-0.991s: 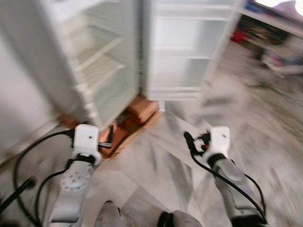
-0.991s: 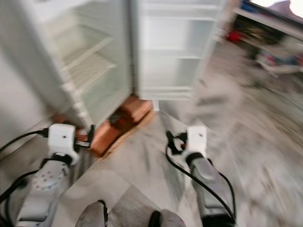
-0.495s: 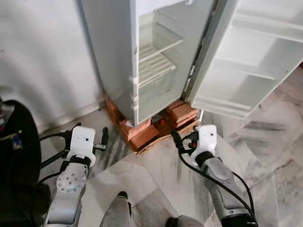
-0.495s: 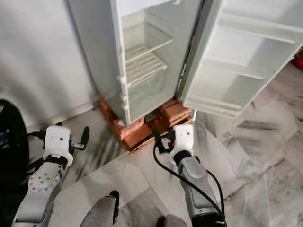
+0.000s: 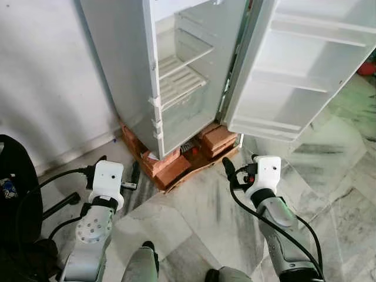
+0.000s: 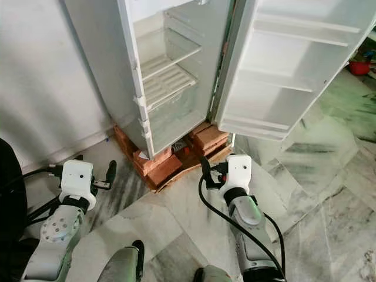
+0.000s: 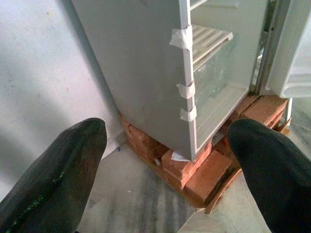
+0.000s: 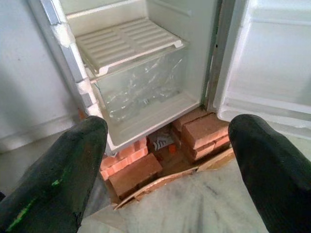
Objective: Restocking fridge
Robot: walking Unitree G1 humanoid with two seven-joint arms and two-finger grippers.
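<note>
Fridge (image 5: 176,76) at 12 o'clock, raised on red bricks (image 5: 176,167), door (image 5: 294,70) swung wide toward 1 o'clock. White slatted shelves (image 5: 179,82) inside, clear crisper drawer (image 8: 141,90) below them, white tape patches (image 7: 187,90) on cabinet front edge. Left gripper (image 7: 167,170) low at 10 o'clock above marble floor (image 5: 194,217), jaws spread wide, holding nothing. Right gripper (image 8: 167,165) low at 2 o'clock, near door's bottom corner, jaws likewise wide apart, empty. Black chair (image 5: 14,188) at 9 o'clock by wall.
</note>
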